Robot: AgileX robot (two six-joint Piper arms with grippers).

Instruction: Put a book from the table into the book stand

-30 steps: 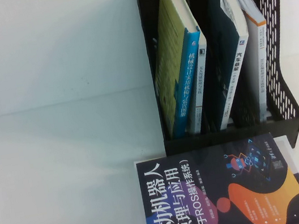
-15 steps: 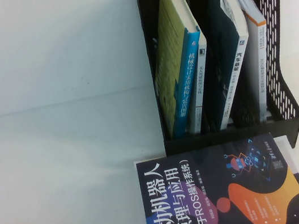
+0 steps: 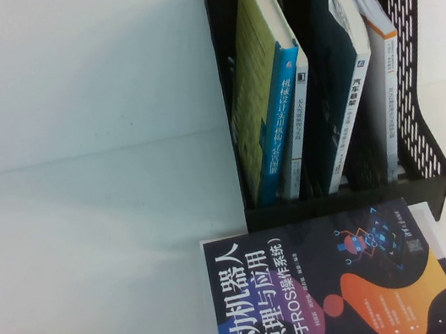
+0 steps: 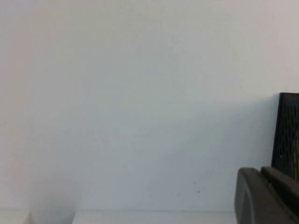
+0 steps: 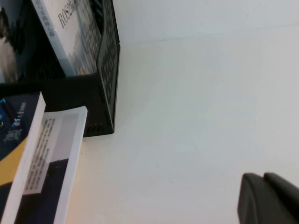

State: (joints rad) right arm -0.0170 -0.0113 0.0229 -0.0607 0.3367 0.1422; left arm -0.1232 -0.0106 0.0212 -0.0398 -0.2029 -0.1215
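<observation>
The navy book (image 3: 329, 286), with a white Chinese title and orange and pink shapes, lies flat on the white table (image 3: 94, 266) just in front of the black book stand (image 3: 342, 190). Its corner shows in the right wrist view (image 5: 16, 144), beside the stand (image 5: 105, 70). Neither gripper shows in the high view. My left gripper (image 4: 260, 171) hangs shut and empty facing the white wall, with the stand's edge (image 4: 288, 130) beside it. My right gripper (image 5: 263, 176) is shut and empty over bare table, to the right of the stand and the book.
The stand holds an olive-green book (image 3: 256, 84) with a cyan-blue spine, a thin grey-white book, a dark teal book (image 3: 338, 88) and a white book (image 3: 381, 63). A pale-covered book (image 5: 56, 158) lies under the navy one. Open table spreads to the left.
</observation>
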